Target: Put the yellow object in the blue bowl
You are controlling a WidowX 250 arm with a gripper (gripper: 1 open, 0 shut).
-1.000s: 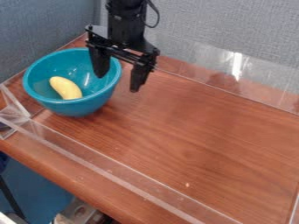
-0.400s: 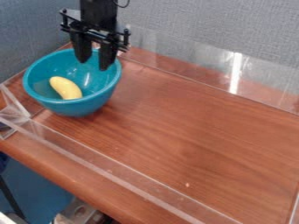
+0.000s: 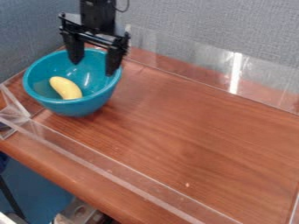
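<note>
Gripper (image 3: pixel 94 54) spread wide, empty, fingers pointing straight down over the back rim of the blue bowl (image 3: pixel 103 87). Banana (image 3: pixel 65 87) lies inside the bowl, on its left side, clear of the fingers. Bowl sits at the back-left corner of the wooden desk (image 3: pixel 187 122), which has clear acrylic walls (image 3: pixel 70 144) along its edges.

The arm (image 3: pixel 100 7) above the pincer (image 3: pixel 96 57) was cut off (top edge); the blue bowl (image 3: pixel 70 92) hid part of the bench's (image 3: pixel 198 122) left corner.
</note>
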